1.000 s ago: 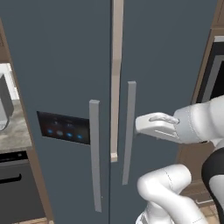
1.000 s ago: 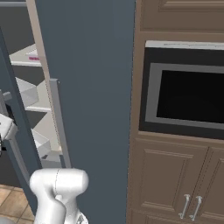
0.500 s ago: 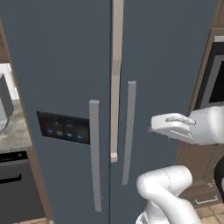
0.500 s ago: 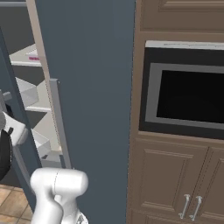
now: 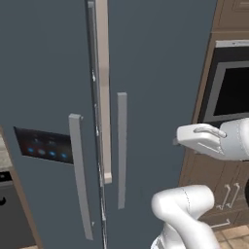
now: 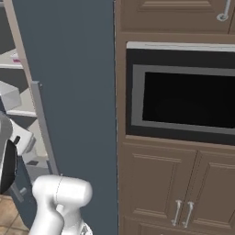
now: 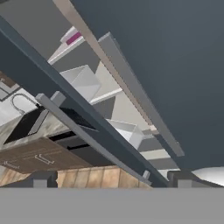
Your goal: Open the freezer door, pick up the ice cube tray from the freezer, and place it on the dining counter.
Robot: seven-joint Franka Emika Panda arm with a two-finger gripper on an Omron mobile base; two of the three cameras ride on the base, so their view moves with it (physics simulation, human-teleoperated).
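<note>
The freezer door (image 5: 44,102), slate-blue with a lit control panel (image 5: 43,146) and a long grey handle (image 5: 80,175), stands slightly ajar. Through the gap the hand view looks into the freezer (image 7: 105,94), with its pale shelves and clear bins (image 7: 83,81). The ice cube tray (image 7: 73,37) lies on an upper shelf, its magenta side showing; it is also a pink sliver (image 6: 16,59) in the right base view. My gripper (image 7: 113,179) is open and holds nothing. It hangs in front of the plain right door (image 5: 155,73), well right of both handles. The dining counter is out of view.
A built-in oven (image 6: 183,98) sits in brown cabinetry (image 6: 156,183) right of the fridge. The plain door's handle (image 5: 121,151) runs beside the gap. A dark appliance and wood floor (image 7: 100,175) show low on the left.
The base has driven right, so the fridge has shifted left in both base views. The hand has drawn back to the right, away from the handles. The gripper stays open.
</note>
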